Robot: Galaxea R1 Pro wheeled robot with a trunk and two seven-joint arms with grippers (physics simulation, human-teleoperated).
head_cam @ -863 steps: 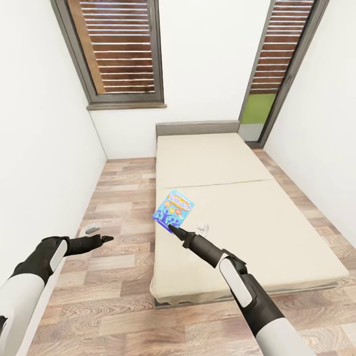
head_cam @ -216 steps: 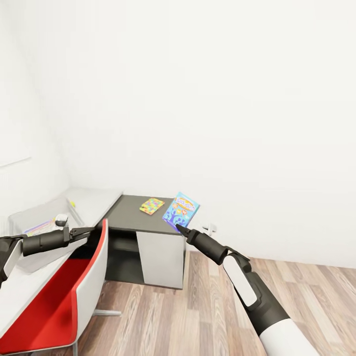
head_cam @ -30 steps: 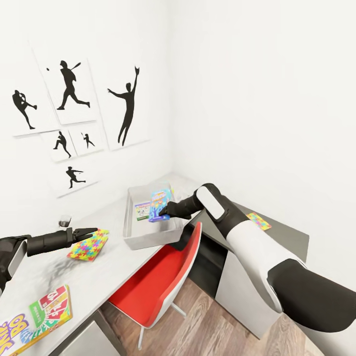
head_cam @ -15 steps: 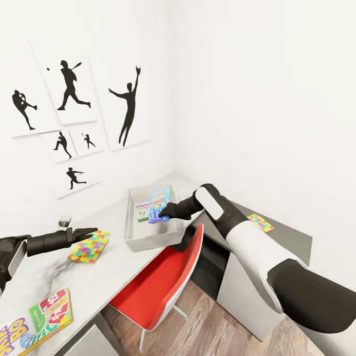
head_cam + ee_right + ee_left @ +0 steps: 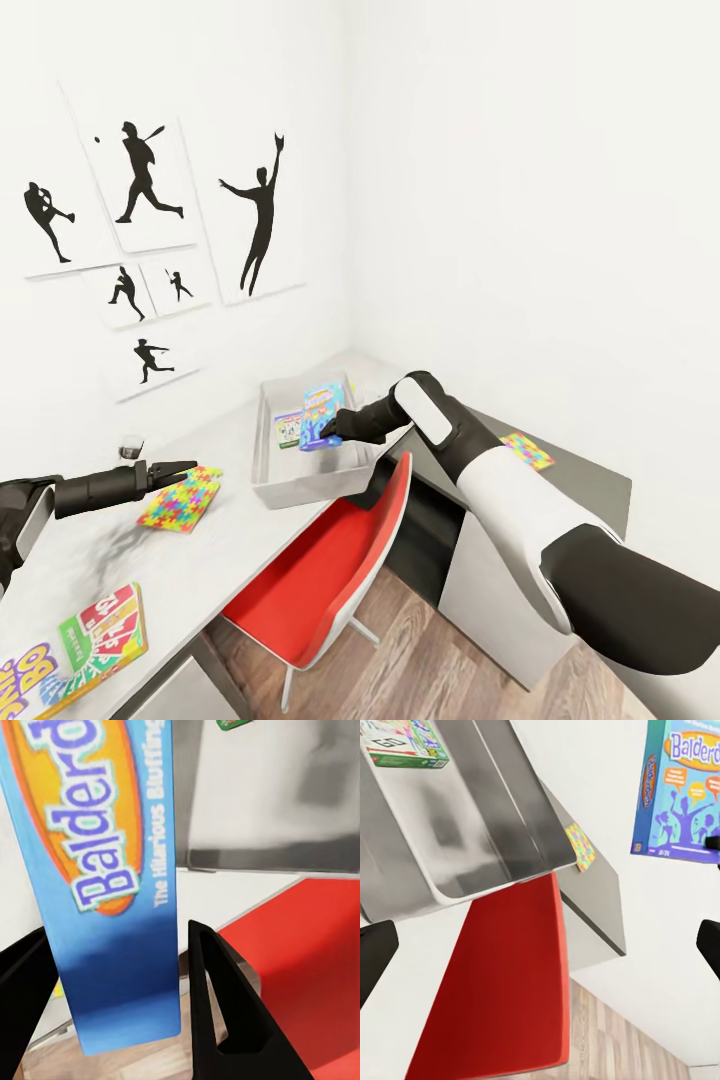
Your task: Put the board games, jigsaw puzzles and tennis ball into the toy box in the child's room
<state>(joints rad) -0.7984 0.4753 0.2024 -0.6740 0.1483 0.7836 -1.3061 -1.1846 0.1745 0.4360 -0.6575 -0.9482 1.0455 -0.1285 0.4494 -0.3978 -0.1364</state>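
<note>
Blue game box [image 5: 322, 415] stands upright over the grey toy box [image 5: 300, 483], pinched between the right gripper's [image 5: 330, 432] fingers. A pale game [image 5: 288, 428] lies inside. Left gripper [image 5: 180, 467], fingers spread wide and holding nothing, hovers above a puzzle [image 5: 180, 497] on the tabletop [image 5: 150, 560]; Skip-Bo [image 5: 70, 650] lies nearer.

The toy box [image 5: 300, 488] looked like smooth grey plastic with a soft sheen — blurred reflections showed on its floor. The blue board game [image 5: 105, 870] read as glossy printed card. The table [image 5: 240, 560] was a pale, smooth, faintly reflective top. The chair [image 5: 330, 570] seemed glossy red plastic — the floor [image 5: 440, 680] matt wood plank.
</note>
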